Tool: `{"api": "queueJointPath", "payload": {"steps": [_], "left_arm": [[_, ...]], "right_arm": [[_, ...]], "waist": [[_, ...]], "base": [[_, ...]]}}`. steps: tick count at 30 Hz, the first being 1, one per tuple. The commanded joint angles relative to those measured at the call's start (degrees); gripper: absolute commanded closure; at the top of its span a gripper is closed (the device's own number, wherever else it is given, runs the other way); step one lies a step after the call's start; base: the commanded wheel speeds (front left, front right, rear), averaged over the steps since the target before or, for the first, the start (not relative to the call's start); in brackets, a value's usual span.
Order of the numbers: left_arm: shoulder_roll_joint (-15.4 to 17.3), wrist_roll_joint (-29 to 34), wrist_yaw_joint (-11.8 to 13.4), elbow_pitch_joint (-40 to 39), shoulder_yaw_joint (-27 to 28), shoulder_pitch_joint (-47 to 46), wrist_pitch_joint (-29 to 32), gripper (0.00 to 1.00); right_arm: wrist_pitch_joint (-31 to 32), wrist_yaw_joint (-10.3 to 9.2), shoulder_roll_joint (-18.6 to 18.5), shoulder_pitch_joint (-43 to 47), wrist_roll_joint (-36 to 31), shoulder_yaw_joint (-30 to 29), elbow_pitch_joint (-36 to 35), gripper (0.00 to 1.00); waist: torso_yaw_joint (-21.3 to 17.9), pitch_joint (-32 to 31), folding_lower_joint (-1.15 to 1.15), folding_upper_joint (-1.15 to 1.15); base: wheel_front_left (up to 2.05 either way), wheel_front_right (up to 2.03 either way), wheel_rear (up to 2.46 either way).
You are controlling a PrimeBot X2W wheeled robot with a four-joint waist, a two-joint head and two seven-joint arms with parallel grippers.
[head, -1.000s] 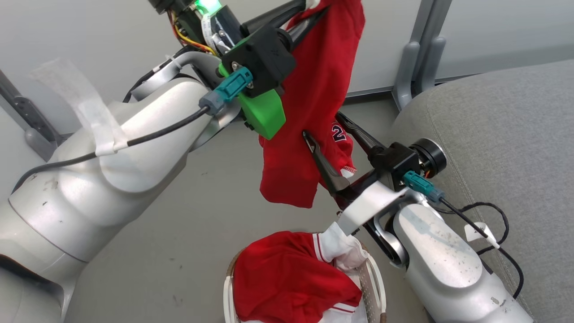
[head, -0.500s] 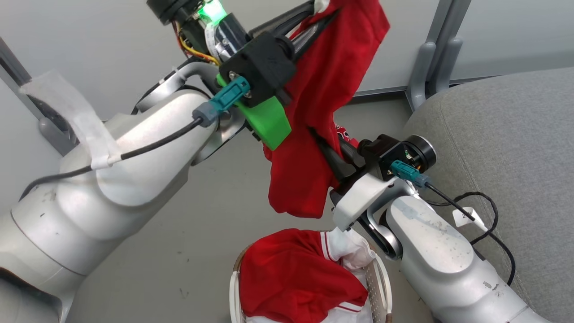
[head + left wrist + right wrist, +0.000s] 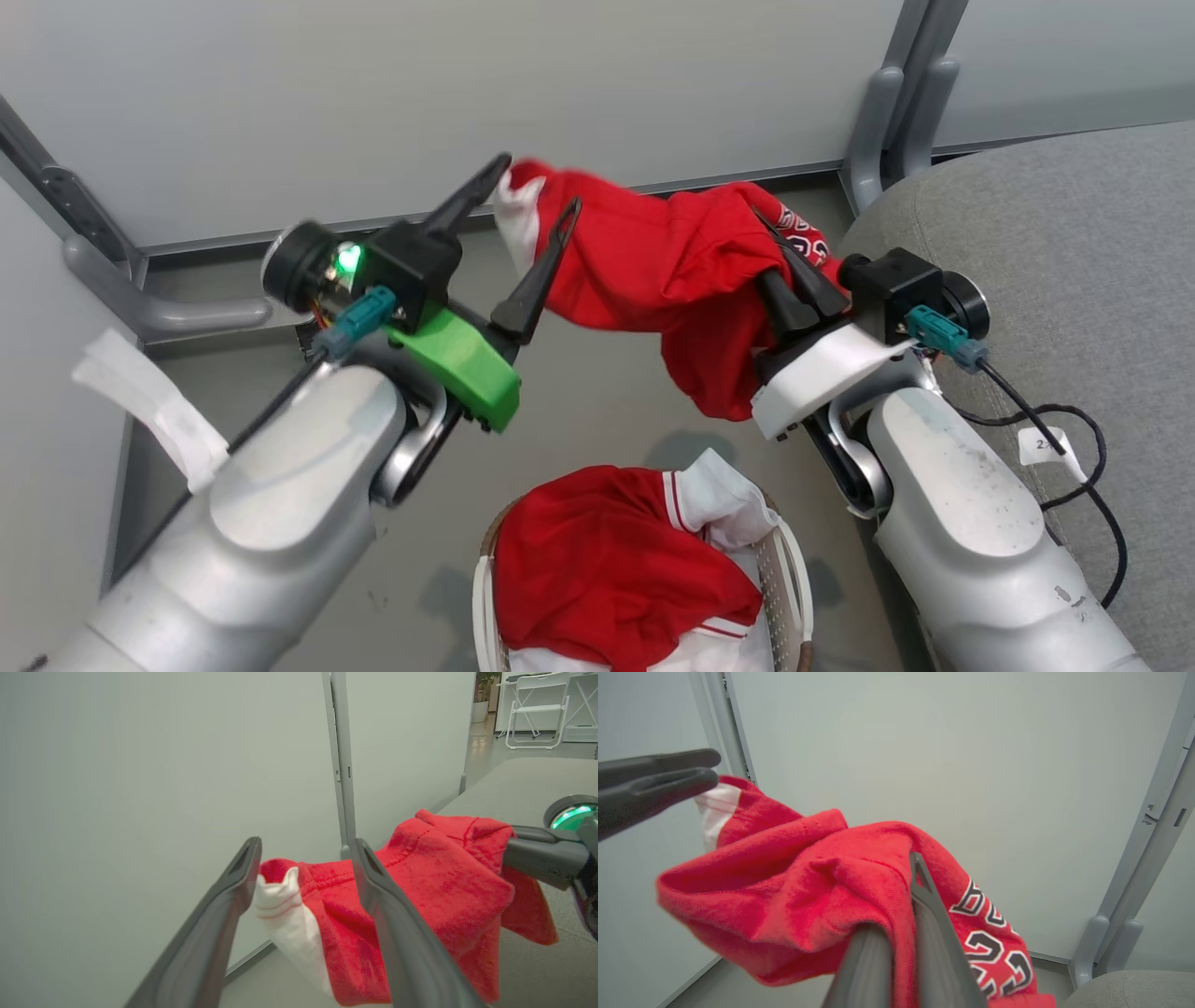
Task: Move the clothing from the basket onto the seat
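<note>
- Left hand point(image 3: 535, 185): released. Both dark fingers stand spread wide apart, pointing up toward the wall.
- Right hand point(image 3: 770, 257): clenched on the red garment point(image 3: 653, 261). In the right wrist view both fingers lie close together with red cloth bunched around them.
- Red garment: suspended in the air above the floor point(image 3: 579, 420), stretched between the two hands. Its white sleeve end point(image 3: 280, 905) lies between the left hand's spread fingers, unclamped. The lettered logo hangs beside the right hand's fingers.
- Basket point(image 3: 794, 579): on the floor at the bottom centre of the head view, between the two forearms.
- Clothing pile point(image 3: 597, 579): red with white, striped-trim parts, heaped in the basket and rising above its rim.
- Seat point(image 3: 1055, 233): grey cushion on the robot's right, just beside the right forearm. The red garment is near its rounded corner, not on it.
</note>
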Motion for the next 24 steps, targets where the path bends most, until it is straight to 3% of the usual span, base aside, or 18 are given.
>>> {"api": "queueJointPath", "payload": {"steps": [1, 4, 11, 24], "left_arm": [[-1.0, 0.0, 0.6, -0.1, 1.2, 3.5, -0.5, 0.00], [-2.7, 0.7, 0.8, -1.4, 4.7, 8.8, -0.5, 0.00], [-6.2, 6.2, -1.8, -2.4, 11.3, 20.6, -0.5, 0.00], [-10.5, 12.9, -5.9, -2.0, 18.7, 27.4, -0.5, 0.00]], "right_arm": [[-0.2, -0.04, -0.2, 1.4, -0.8, -1.3, -0.7, 1.00], [-0.2, -0.04, -0.2, 2.7, -1.9, -3.7, -1.2, 1.00], [-0.2, -0.04, -0.2, 5.2, -3.9, -7.0, -2.2, 1.00], [-0.2, -0.04, -0.2, 6.9, -5.2, -9.1, -2.8, 0.99]], "waist": [[0.2, 0.1, 0.00, 0.00], [0.5, 0.4, 0.00, 0.00], [0.5, 1.1, 0.00, 0.00], [-0.7, 2.1, 0.00, 0.00]], "base": [[0.00, 0.00, 0.00], [0.00, 0.00, 0.00], [0.00, 0.00, 0.00], [0.00, 0.00, 0.00]]}}
